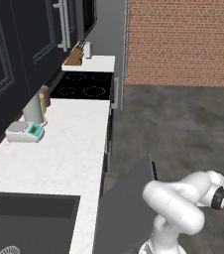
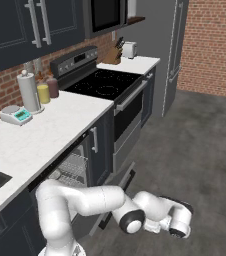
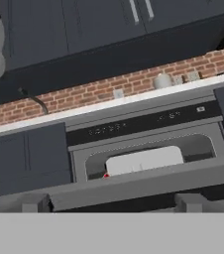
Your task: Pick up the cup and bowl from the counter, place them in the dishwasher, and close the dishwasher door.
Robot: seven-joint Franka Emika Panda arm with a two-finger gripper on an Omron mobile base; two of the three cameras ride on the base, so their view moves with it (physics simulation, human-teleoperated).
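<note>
My gripper [image 3: 112, 202] stands fully open, empty, low before the dishwasher door [image 3: 148, 182], which hangs dropped open. The cup [image 3: 106, 175] shows red inside. Door: stiff, heavy; push its outer edge.

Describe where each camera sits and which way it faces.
Left base view: behind the arm's left, looking down along the counter to the scale and cooktop; white arm lower right.
Right base view: behind its right, facing the same counter, scale and stove; arm reaching low beside the open dishwasher.
Hand view: low, looking over the dishwasher door into the dishwasher; dark fingertips at the bottom.
Both base views share counter, scale, cooktop.
</note>
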